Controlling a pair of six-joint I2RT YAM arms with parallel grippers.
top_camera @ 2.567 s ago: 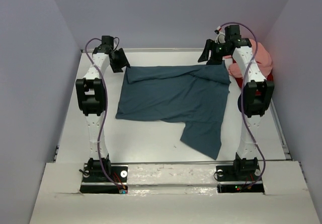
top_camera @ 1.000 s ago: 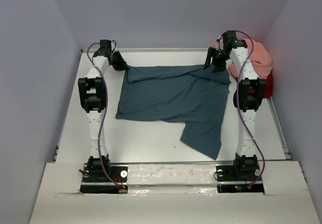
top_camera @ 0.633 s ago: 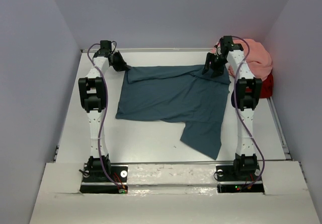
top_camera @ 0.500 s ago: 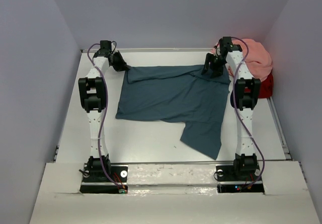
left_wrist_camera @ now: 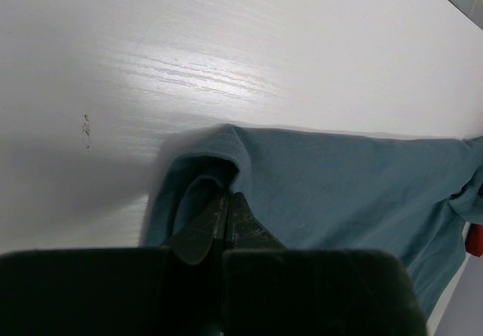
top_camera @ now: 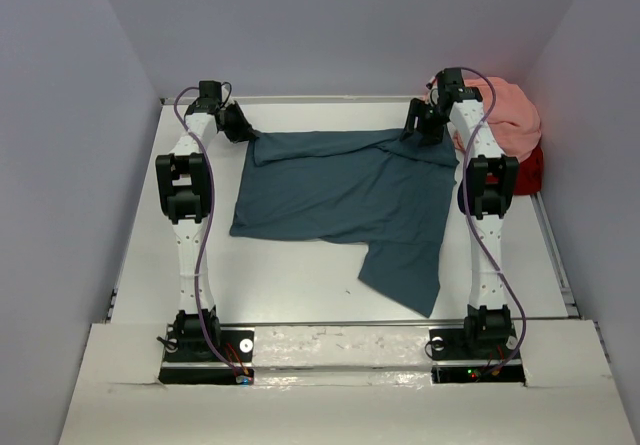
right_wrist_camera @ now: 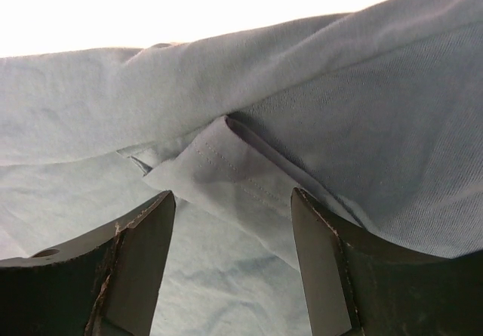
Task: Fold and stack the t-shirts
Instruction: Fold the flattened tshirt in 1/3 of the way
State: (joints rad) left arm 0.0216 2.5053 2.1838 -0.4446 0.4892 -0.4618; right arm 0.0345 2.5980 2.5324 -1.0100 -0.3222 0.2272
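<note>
Our left claw pinches the teal shirt at its far-left corner; our right claw hangs spread over its far-right corner.

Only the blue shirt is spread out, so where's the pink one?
Top view: the salmon pink t-shirt is bunched in the far right corner of the table, behind the right arm, a red t-shirt at its near edge.
</note>
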